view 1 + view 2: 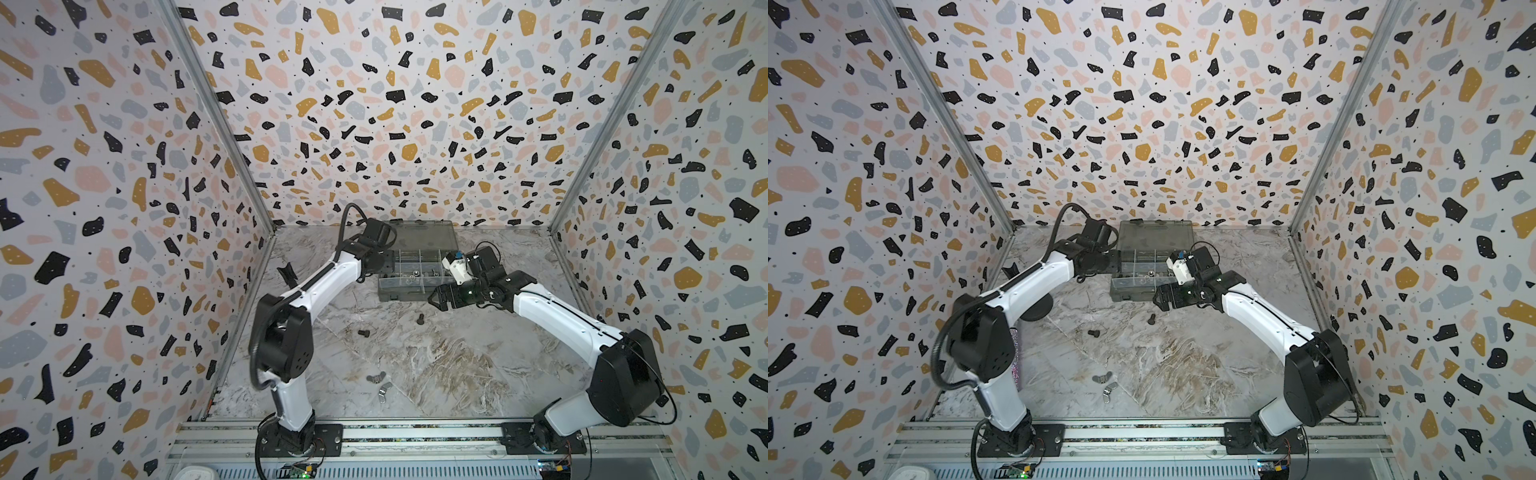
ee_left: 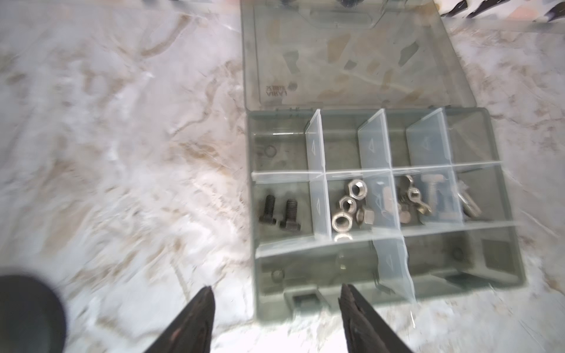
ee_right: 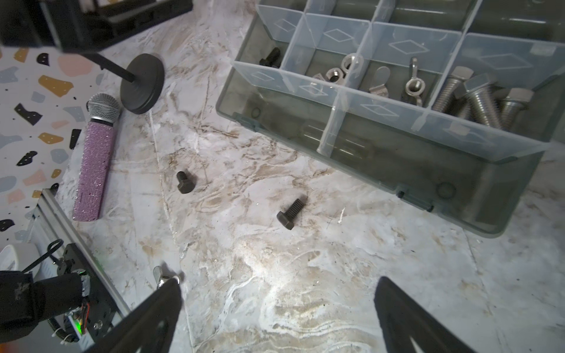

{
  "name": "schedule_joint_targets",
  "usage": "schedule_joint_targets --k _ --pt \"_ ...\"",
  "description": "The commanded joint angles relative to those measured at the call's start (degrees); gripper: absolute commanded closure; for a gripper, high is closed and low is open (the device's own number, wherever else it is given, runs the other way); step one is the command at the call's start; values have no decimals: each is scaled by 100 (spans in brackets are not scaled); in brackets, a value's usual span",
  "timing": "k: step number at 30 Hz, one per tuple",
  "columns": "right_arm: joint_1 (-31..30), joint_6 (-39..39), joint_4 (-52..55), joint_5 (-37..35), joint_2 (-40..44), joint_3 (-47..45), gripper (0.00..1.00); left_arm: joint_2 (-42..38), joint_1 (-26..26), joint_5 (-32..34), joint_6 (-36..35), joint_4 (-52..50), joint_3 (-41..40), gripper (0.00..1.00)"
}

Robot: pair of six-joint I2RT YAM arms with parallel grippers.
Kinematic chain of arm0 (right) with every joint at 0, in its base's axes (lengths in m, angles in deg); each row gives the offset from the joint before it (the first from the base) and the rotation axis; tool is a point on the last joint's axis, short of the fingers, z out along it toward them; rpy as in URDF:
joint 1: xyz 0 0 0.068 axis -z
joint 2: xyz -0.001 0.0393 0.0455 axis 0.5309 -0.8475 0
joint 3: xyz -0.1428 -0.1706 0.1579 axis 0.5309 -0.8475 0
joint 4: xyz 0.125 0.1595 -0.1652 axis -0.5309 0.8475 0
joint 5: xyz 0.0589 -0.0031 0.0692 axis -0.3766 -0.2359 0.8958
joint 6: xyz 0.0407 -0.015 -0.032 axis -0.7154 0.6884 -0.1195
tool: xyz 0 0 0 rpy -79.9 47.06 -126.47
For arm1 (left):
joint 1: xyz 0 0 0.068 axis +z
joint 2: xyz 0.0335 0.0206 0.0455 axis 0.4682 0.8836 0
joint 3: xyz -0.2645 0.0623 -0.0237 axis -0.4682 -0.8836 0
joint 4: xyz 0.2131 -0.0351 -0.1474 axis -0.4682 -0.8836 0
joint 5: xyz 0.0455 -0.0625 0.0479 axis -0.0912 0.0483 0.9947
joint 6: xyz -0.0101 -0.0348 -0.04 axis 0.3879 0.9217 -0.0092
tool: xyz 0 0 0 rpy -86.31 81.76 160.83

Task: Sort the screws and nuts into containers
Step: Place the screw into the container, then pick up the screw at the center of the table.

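Note:
The grey organizer box (image 1: 409,291) lies open at the back of the table. In the left wrist view its containers hold two black screws (image 2: 278,213), hex nuts (image 2: 348,201), wing nuts (image 2: 412,195) and silver bolts (image 2: 431,195). My left gripper (image 2: 276,290) hovers open and empty over the box's left end. Two more black screws (image 1: 420,319) (image 1: 364,333) and two wing nuts (image 1: 376,378) (image 1: 385,392) lie loose on the table. My right gripper (image 3: 278,284) is open and empty above bare table just in front of the box, with the nearer black screw (image 3: 287,214) ahead of it.
A glittery purple microphone (image 3: 94,159) lies by the left wall beside a black round-based stand (image 3: 142,84). The box's smoky lid (image 2: 345,55) lies flat on the table toward the back wall. Patterned walls close three sides, and a metal rail (image 1: 415,434) runs along the front.

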Motion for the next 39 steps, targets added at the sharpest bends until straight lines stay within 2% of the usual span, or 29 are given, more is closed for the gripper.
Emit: schedule_joint_targets --k 1,4,9,14,21,39 --pt "-413 -168 73 -224 367 -242 1 -649 22 286 19 112 -1085 32" --pt "-812 -404 -82 -350 567 -570 1 -1331 22 306 168 311 -2206 31" --pt "-1367 -743 -228 -614 864 -1072 1 -2359 5 -28 522 945 -3921 31" --pt "-1721 -1035 -383 -810 1151 -1525 1 -2905 -17 -92 684 1291 -4757 31" --pt "-2026 -1207 -319 -1062 1324 -1624 1 -2943 -30 -260 802 1678 -5028 29" --pt "-1907 -1050 -275 -1127 1237 -1486 1 -1904 -48 -261 611 1894 -4641 35"
